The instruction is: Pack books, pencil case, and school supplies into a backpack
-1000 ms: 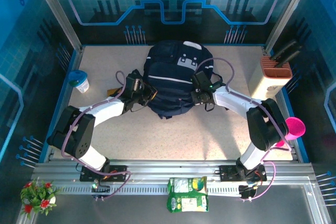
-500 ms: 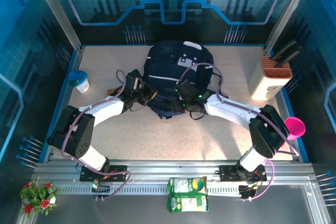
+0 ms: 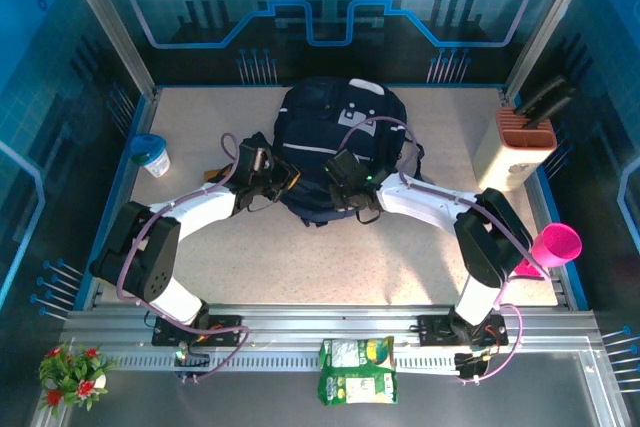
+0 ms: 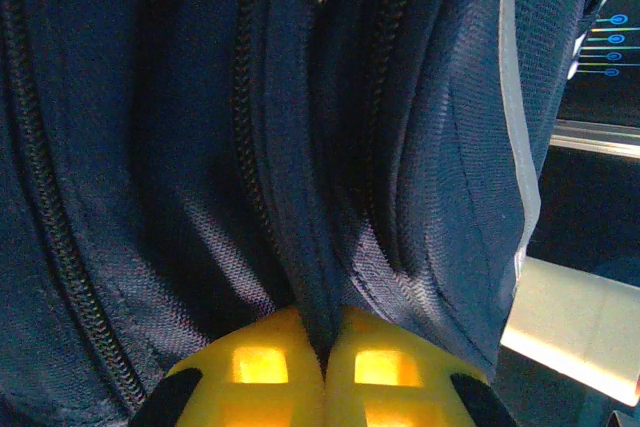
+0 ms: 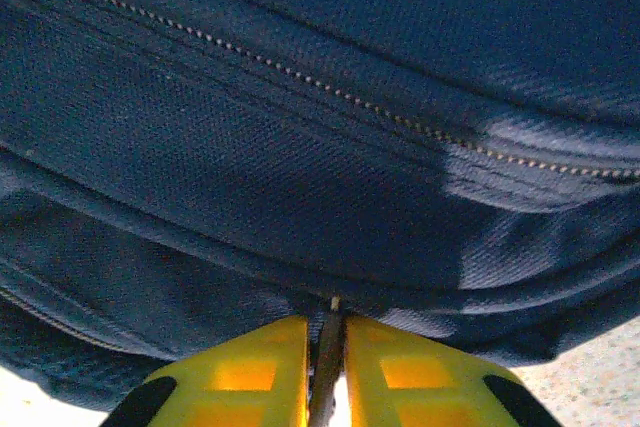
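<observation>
On the beige table (image 3: pixel 300 247), left gripper (image 4: pixel 325 367) clenches a fold of the limp navy-blue fabric backpack (image 3: pixel 335 132) (seams grip best); right gripper (image 5: pixel 326 342) nips perhaps its zipper tab (image 5: pixel 333 304).

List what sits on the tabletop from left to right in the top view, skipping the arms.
blue-topped cup → backpack → knife block → pink cup
</observation>
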